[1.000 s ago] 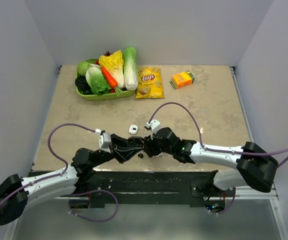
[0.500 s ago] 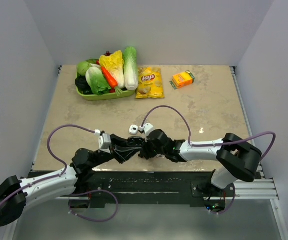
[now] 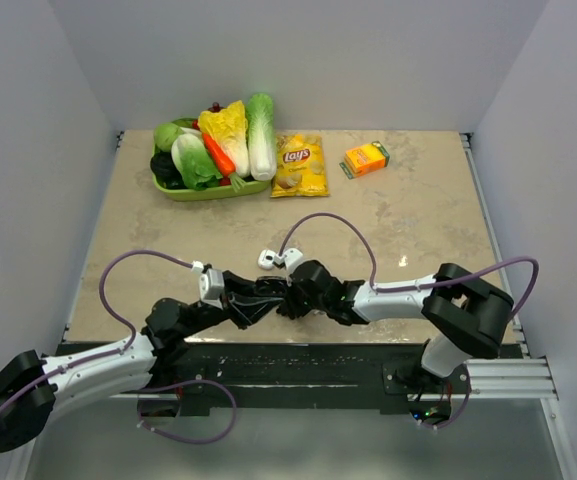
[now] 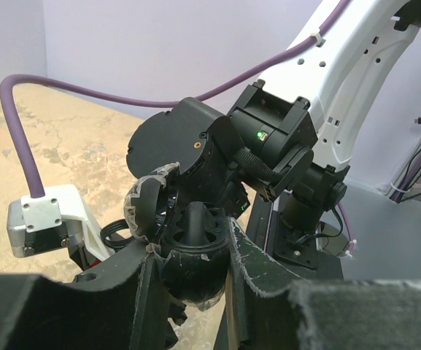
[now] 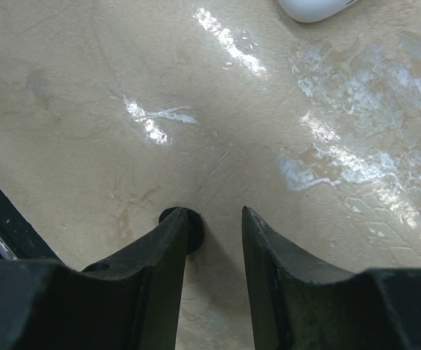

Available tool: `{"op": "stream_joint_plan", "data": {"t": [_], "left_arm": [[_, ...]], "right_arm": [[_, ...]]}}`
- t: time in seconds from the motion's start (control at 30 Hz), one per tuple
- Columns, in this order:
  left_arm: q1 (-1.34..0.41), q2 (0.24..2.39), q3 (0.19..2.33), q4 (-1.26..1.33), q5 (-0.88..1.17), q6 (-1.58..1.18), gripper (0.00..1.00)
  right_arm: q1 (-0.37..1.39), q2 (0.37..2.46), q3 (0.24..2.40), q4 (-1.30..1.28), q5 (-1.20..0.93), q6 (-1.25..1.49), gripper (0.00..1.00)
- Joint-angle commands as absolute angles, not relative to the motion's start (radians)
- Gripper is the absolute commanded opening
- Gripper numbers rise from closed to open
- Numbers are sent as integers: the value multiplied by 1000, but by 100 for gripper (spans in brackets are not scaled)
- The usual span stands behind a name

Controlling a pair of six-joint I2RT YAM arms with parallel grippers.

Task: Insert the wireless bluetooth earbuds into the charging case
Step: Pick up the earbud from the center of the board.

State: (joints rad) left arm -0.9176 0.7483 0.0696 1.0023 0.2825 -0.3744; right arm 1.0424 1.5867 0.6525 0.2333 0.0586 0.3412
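Observation:
My left gripper [image 4: 192,248] is shut on the black round charging case [image 4: 195,273], held well above the table with its lid [image 4: 143,208] swung open. A dark rounded stub stands in the case's middle; I cannot tell what it is. My right gripper [image 5: 214,215] points down at the table, jaws apart. One small black earbud [image 5: 194,227] lies on the table against the inner side of its left finger [image 5: 163,255], partly hidden behind it. The right finger [image 5: 268,255] does not touch it. From above, both grippers meet near the front edge, the left gripper [image 3: 268,292] beside the right gripper [image 3: 290,303].
A small white object [image 3: 267,259] lies just behind the grippers and shows again as a white object [image 5: 316,7]. At the back stand a green tray [image 3: 203,193] of vegetables, a yellow chips bag [image 3: 299,165] and an orange box [image 3: 365,159]. The black base rail [image 3: 298,362] runs along the near edge.
The right arm has shifted left, closer to the left gripper, and lowered over the earbud that lay bare on the table. Its jaws have narrowed. The left arm has stayed put.

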Motion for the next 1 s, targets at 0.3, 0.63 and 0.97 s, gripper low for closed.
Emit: {"op": "stream_joint_plan", "data": {"t": [0.3, 0.63, 0.97], "left_arm": [[-920, 753, 66, 1066, 282, -364, 0], [-920, 753, 67, 1069, 288, -367, 0], [-920, 761, 74, 1075, 288, -365, 0]], "right_arm": [[1092, 1592, 646, 256, 54, 396, 37], [1092, 1575, 641, 249, 60, 416, 15], [1028, 1430, 609, 239, 141, 492, 0]]}}
